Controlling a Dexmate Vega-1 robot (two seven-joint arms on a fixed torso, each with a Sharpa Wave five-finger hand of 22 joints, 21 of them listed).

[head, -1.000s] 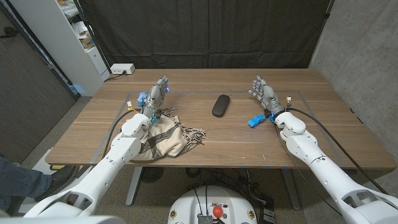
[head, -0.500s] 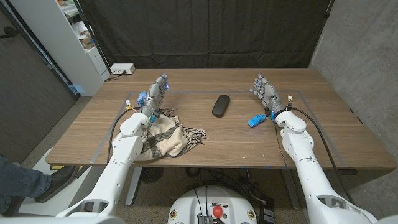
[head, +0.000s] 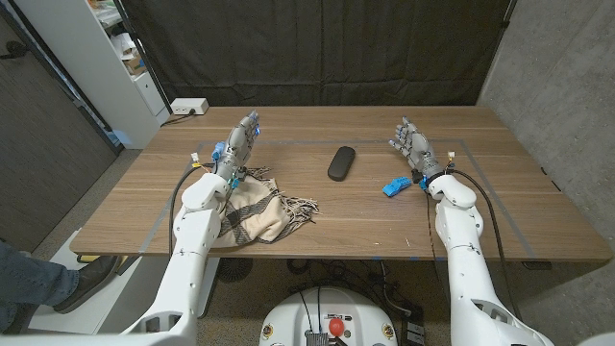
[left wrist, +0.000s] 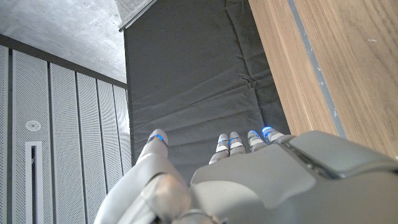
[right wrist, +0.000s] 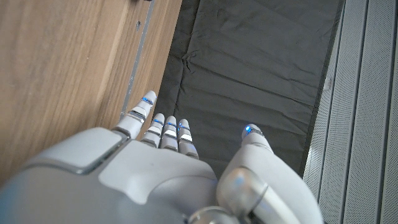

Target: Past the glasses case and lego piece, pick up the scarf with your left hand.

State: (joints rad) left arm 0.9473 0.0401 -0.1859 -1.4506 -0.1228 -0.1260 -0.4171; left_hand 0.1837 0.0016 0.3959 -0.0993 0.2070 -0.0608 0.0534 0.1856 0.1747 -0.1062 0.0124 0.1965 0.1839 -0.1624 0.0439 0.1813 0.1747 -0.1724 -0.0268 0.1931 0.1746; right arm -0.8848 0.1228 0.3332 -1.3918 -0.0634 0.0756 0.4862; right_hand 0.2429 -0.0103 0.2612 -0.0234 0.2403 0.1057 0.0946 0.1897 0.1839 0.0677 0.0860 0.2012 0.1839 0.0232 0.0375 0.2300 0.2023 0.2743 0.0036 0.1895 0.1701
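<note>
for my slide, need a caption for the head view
Open left hand poised above the scarf; glasses case mid-table.

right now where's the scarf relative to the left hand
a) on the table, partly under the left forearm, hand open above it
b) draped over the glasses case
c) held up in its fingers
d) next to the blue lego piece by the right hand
a: the scarf lies crumpled on the table with the left forearm over part of it, while the left hand is raised with fingers apart, holding nothing.
</note>
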